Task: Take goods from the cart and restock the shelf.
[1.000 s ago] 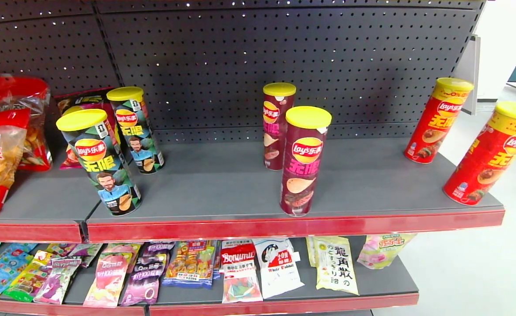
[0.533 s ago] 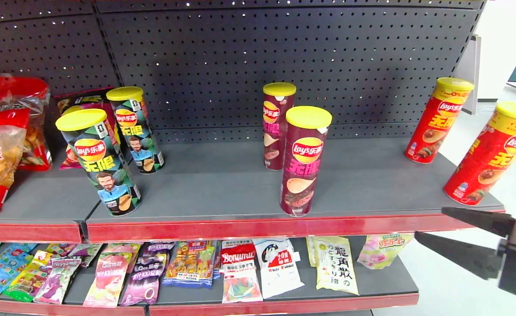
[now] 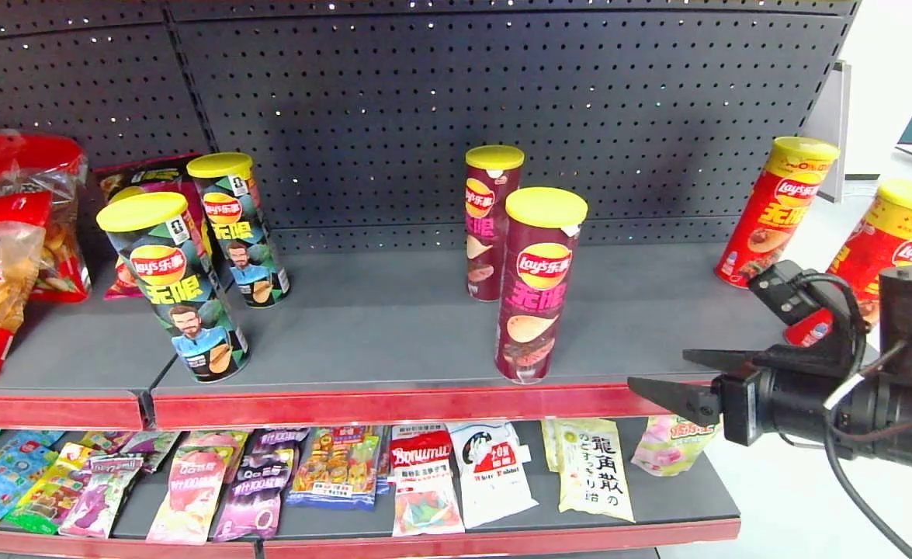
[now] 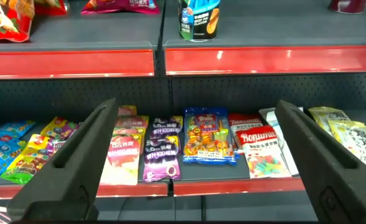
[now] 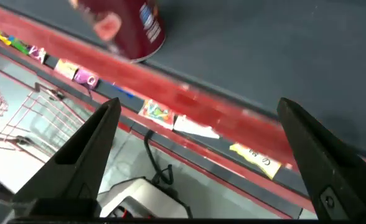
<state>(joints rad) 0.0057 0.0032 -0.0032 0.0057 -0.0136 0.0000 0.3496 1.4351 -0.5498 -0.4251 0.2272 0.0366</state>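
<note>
The upper shelf board (image 3: pixel 393 326) is carrying six chip cans in three pairs, with wide bare parts between the pairs. The right gripper (image 3: pixel 661 370) is hanging just in front of the board's red front edge, near its right front corner. Its fingers are spread wide and are holding nothing. The left gripper (image 4: pixel 195 104) is facing the lower board (image 3: pixel 681 497); its fingers are also spread wide and empty.

The two red cans (image 3: pixel 774 210) are standing at the right edge, the front one partly hidden behind the right arm. The two maroon cans (image 3: pixel 537 287) are standing in the middle, one at the front edge. The two dark patterned cans (image 3: pixel 176 287) are standing near the left edge, beside the snack bags (image 3: pixel 5 233). Candy packets (image 3: pixel 424 481) are lying in a row on the lower board.

A red wire frame, probably the cart (image 5: pixel 15 118), is showing below the shelf. I judge that the restocking is only partly done: no goods are in hand, and the right gripper is reaching for the front maroon can.
</note>
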